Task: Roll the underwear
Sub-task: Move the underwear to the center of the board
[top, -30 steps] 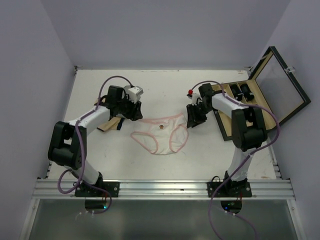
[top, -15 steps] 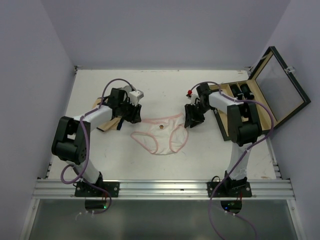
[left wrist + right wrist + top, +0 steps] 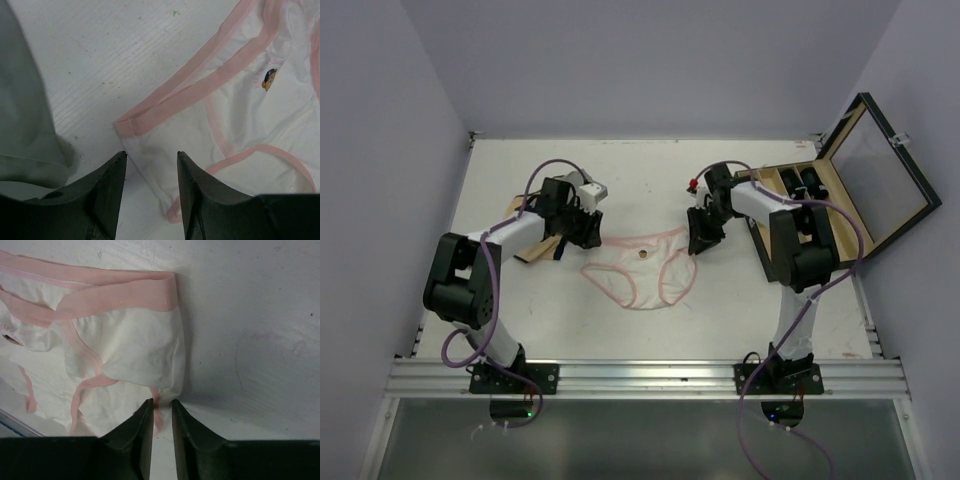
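Observation:
The underwear (image 3: 642, 268) is white with pink trim and lies spread flat on the table between the two arms. My left gripper (image 3: 587, 236) is at its left corner. In the left wrist view the gripper (image 3: 150, 156) is open, and its fingers stand on either side of the corner of the underwear (image 3: 240, 115). My right gripper (image 3: 698, 242) is at the garment's right corner. In the right wrist view the gripper (image 3: 161, 403) is nearly closed on a bunched bit of the edge of the underwear (image 3: 135, 345).
A tan cloth (image 3: 532, 250) lies under my left arm, and a grey cloth (image 3: 25, 115) shows just left of the left fingers. An open wooden case (image 3: 880, 190) with dark items stands at the right behind my right arm.
My right gripper has shifted slightly down and to the left at the garment's right corner. My left arm has drawn its elbow in while its gripper stays at the left corner.

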You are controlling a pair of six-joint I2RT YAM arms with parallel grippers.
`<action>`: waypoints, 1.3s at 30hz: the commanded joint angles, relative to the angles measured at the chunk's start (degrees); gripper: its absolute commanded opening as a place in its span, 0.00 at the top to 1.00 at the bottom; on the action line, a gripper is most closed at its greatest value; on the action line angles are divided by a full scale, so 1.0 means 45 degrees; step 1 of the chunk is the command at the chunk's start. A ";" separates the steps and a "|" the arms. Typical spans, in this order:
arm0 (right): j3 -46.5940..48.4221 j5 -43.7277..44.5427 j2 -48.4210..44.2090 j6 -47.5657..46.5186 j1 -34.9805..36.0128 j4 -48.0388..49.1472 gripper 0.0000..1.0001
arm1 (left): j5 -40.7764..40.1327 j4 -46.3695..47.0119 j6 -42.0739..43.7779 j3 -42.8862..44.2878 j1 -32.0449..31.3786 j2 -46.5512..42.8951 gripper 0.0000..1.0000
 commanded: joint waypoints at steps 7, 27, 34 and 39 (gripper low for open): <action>-0.0004 0.0636 0.0134 -0.0643 0.0275 -0.0444 1.00 | -0.0676 -0.0166 0.0764 -0.0340 -0.0177 0.0311 0.57; -0.0710 -0.0205 -0.3460 -0.2423 0.0139 -0.0309 0.59 | 0.0496 -0.0675 0.1508 0.1123 -0.0138 -0.0646 0.51; 0.0871 0.0830 -0.1745 -0.1700 0.0158 0.0161 0.70 | 0.0066 0.0029 0.0804 0.1866 -0.0390 0.0506 0.52; 0.1361 0.0987 -0.0825 -0.1641 0.0236 0.0201 0.68 | -0.0285 0.0185 0.0765 0.2003 -0.0742 0.1150 0.52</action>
